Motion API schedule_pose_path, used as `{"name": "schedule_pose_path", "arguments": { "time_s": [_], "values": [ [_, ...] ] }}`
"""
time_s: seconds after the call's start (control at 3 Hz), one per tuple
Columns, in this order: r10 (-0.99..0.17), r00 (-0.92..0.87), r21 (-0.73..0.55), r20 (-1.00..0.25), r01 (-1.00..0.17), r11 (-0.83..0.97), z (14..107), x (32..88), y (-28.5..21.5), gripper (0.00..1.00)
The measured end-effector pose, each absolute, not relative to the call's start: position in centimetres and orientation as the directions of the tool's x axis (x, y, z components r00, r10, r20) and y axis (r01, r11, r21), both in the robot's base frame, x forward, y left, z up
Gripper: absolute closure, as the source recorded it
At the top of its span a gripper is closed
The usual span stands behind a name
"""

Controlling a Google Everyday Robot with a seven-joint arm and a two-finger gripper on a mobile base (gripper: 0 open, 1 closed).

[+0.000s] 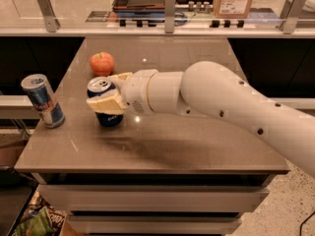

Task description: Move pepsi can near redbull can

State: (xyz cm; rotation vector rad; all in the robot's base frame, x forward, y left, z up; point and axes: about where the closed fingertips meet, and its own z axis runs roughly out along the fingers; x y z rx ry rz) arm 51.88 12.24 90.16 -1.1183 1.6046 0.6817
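The pepsi can (105, 118) is dark blue with a silver top and stands upright on the brown table (162, 146), left of the middle. My gripper (109, 91) is shut on the pepsi can, one cream finger in front of it and one behind, with the white arm (221, 100) reaching in from the right. The redbull can (43, 101) is slim, blue and silver, and stands upright near the table's left edge, about a can's width to the left of the pepsi can.
A red apple (102, 63) sits on the table just behind the pepsi can. A counter with a railing (167, 9) runs behind the table. The table's left edge is just beyond the redbull can.
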Motion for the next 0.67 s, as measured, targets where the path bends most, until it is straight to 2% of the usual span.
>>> {"name": "schedule_pose_path", "arguments": {
  "time_s": [0.67],
  "values": [
    [-0.325, -0.059, -0.065, -0.944, -0.931, 0.359, 89.0, 53.1, 14.7, 1.00]
  ]
}}
